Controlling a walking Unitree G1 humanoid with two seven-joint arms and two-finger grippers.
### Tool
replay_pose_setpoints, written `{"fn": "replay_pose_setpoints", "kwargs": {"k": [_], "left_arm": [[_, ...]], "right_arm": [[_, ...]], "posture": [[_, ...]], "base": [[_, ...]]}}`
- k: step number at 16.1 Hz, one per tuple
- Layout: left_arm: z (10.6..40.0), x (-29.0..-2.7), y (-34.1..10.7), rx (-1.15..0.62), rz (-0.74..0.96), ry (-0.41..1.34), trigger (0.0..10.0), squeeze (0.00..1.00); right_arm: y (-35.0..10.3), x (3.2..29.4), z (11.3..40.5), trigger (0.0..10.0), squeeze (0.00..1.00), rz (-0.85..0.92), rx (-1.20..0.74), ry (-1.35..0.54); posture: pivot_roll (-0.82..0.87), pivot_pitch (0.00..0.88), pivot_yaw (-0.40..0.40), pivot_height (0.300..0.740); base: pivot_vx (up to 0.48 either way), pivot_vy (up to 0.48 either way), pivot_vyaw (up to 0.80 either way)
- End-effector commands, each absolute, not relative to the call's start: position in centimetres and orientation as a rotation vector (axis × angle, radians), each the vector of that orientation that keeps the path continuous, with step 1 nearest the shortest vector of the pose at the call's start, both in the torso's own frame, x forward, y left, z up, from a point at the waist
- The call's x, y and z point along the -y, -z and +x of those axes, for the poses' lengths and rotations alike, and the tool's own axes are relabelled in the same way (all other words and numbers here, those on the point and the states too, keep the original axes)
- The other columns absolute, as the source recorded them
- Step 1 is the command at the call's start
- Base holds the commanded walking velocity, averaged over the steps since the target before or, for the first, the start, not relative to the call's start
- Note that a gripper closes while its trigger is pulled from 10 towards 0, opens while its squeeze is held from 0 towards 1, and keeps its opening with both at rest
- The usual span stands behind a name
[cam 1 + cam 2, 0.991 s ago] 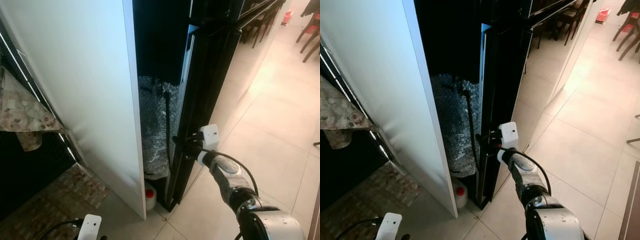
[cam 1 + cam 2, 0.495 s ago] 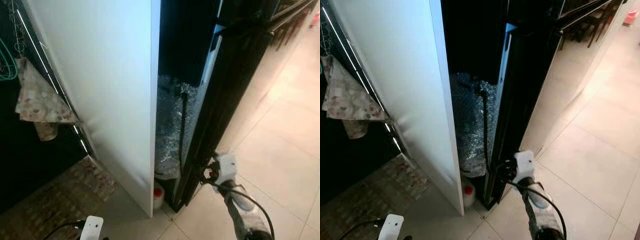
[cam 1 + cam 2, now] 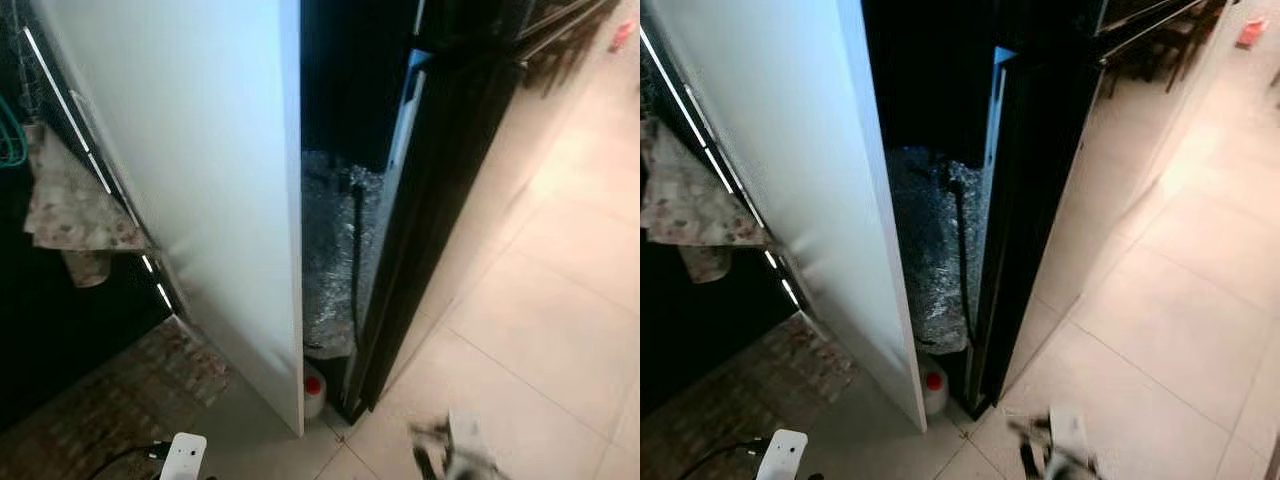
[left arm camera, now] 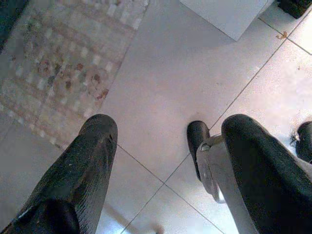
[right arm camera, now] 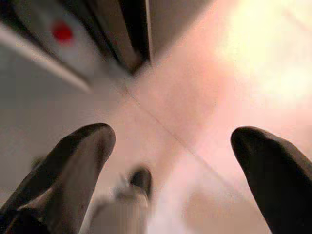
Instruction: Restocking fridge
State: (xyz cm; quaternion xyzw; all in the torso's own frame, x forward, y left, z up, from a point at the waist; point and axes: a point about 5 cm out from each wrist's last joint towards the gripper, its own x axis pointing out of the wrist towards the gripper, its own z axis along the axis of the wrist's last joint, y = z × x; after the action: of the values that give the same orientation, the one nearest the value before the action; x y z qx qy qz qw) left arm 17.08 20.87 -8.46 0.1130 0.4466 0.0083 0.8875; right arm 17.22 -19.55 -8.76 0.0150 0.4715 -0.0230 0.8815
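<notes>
Two pairs of long black fingers are spread wide apart, and neither pair holds or touches anything. In the right wrist view our right gripper [image 5: 170, 165] hangs over pale floor tiles [image 5: 204, 97], blurred; past its fingers [image 5: 73, 161] we see the bottom corner of the tall black fridge [image 5: 131, 39] and a red blur that is the cap of a small white jug [image 5: 62, 33]. From the head views the right gripper [image 3: 1050, 455] is a smeared shape low over the tiles, just in front of the fridge's foot and apart from it.

Our left gripper [image 4: 165, 161] hangs over grey-white floor tiles [image 4: 165, 73], with a faded patterned rug [image 4: 63, 63] beside its fingers [image 4: 92, 156]. In the head view only its white wrist block [image 3: 183, 456] peeks in at the bottom edge, near the rug [image 3: 100, 410].

We can read no labels or writing anywhere.

The black fridge [image 3: 440, 180] stands ahead of us, to the upper left of the right gripper, its narrow side edge lined in pale blue. Left of it stands a tall white panel [image 3: 190, 170]. In the dark gap between them stands a crumpled sheet of silvery bubble wrap [image 3: 328, 250] with a black cable [image 3: 355, 250] running down it, and the white jug with the red cap [image 3: 313, 388] sits on the floor at its foot. Far left, a floral cloth [image 3: 70, 210] hangs against a dark wall.
</notes>
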Motion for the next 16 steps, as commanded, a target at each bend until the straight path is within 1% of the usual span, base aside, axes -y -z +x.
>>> {"fn": "replay_pose_setpoints", "kwargs": {"k": [1, 3, 8, 12, 16], "left_arm": [[16.3, -21.3, 8.8, -0.971, 0.250, -0.011, 10.0, 0.00], [16.1, -21.6, 8.8, -0.978, 0.250, -0.018, 10.0, 0.00], [15.9, -21.6, 8.9, -0.980, 0.230, -0.007, 10.0, 0.00], [16.0, -21.4, 8.9, -0.980, 0.247, 0.020, 10.0, 0.00], [16.0, -21.1, 9.0, -0.987, 0.243, 0.026, 10.0, 0.00]], "right_arm": [[9.0, 19.4, 16.9, 10.0, 0.00, -0.001, -1.017, 0.042], [8.9, 18.8, 17.3, 10.0, 0.00, 0.062, -0.985, 0.059], [9.3, 18.1, 16.6, 10.0, 0.00, 0.071, -1.019, 0.060], [9.3, 18.2, 16.5, 10.0, 0.00, 0.078, -1.016, 0.084], [9.2, 18.6, 16.7, 10.0, 0.00, 0.075, -1.006, 0.100]], "posture": [[0.05, 0.000, -0.009, 0.740], [0.03, 0.000, 0.005, 0.740], [0.04, 0.000, 0.013, 0.740], [0.03, 0.000, 0.022, 0.740], [0.03, 0.000, 0.017, 0.740]], "base": [[0.000, 0.000, 0.00], [0.000, 0.000, 0.00], [0.000, 0.000, 0.00], [0.000, 0.000, 0.00], [0.000, -0.278, 0.00]]}}
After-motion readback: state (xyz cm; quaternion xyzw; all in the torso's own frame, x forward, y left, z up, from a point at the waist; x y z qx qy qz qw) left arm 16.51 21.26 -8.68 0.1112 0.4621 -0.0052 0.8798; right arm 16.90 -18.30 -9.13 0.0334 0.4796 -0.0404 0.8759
